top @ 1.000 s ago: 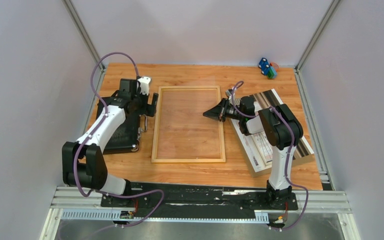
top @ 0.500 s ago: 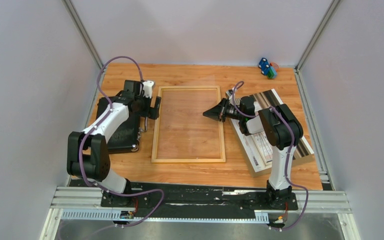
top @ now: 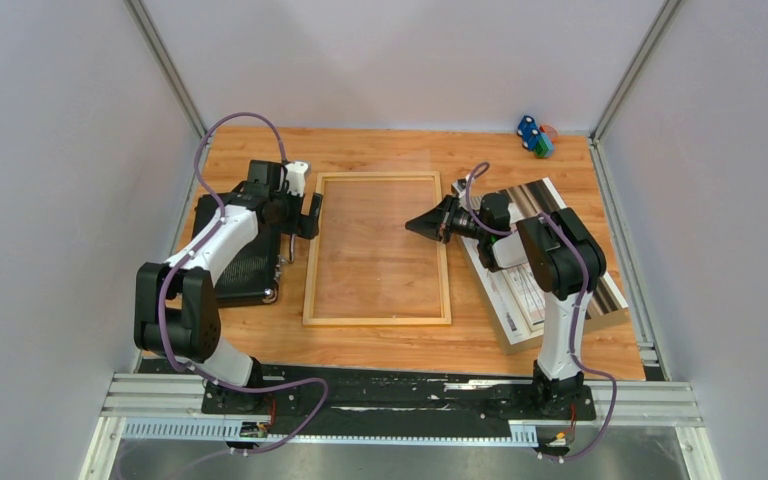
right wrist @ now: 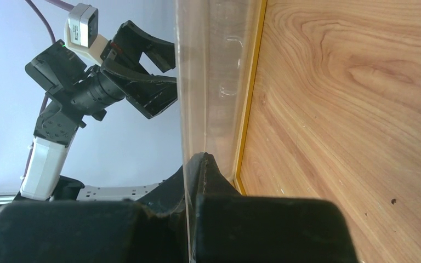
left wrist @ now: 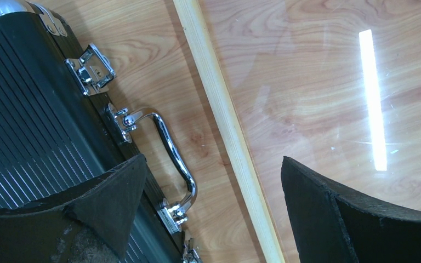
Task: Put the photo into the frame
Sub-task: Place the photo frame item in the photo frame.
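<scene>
Desk: a wood-grain top (top: 380, 345) in a white-walled booth, with two arms bolted at its near edge.
Photo: a grey, white and beige print (top: 518, 300) lying flat at the near right, partly under the right arm. It is set at an angle, striped end pointing away, and sits just beside the frame's right rail, fully outside it.
Case: a black ribbed case (top: 245, 265) lying flat at the left. Its chrome latch and handle (left wrist: 170, 148) face the frame, with a strip of bare desk between case and frame.
Frame: a thin light-wood rectangle (top: 377, 320) lying flat mid-desk, long sides running near to far. Desk grain shows inside its rails.
Left claw: wide open (left wrist: 212, 181), pointing down over the far part of the frame's left rail. One finger hangs over the case's edge, the other over the frame's inside. It holds nothing.
Right claw: closed (top: 412, 228), reaching left across the frame's right rail, its tip over the far half of the frame's inside. It pinches the edge of a clear sheet.
Pane: that clear sheet (right wrist: 214, 66). In the right wrist view its edge runs straight out from the pinched tips, beside a yellow-tan rail. From above it shows only as a faint sheen past the far rail, and its tilt is hard to judge.
Toys: small blue and green pieces (top: 535, 135) in the far right corner, well apart from everything else.
</scene>
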You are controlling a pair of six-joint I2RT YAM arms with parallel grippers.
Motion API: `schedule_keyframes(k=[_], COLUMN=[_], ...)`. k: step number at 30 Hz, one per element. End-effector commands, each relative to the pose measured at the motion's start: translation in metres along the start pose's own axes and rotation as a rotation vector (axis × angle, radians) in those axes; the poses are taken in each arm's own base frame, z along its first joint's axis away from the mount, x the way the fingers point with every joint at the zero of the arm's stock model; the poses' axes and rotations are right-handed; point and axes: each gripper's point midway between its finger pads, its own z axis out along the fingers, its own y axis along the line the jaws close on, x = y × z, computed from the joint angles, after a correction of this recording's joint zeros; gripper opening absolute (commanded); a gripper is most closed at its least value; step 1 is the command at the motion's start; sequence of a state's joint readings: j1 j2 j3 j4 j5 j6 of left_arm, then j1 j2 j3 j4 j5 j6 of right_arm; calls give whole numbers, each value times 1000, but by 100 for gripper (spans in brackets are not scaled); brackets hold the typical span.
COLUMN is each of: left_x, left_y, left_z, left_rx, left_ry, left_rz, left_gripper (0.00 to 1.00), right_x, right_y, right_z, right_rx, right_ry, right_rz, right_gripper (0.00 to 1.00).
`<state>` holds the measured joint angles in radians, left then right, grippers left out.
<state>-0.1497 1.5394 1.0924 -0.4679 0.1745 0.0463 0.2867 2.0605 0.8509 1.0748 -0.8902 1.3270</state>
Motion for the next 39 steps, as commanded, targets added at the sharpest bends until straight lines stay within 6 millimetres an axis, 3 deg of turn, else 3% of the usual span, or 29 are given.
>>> schedule_keyframes(k=[1, 39], left_x=[-8, -5], left_y=[1, 0], left_z=[-1, 1], left_rx=[0, 6], left_ry=[-31, -29], left_rz=[-9, -7], left_gripper=[100, 100], right_x=[-8, 8], right_y=[18, -6], right_z=[0, 8], right_rx=[-60, -27], right_ry=[-44, -8], right_rz=[-36, -55], right_gripper=[0, 0])
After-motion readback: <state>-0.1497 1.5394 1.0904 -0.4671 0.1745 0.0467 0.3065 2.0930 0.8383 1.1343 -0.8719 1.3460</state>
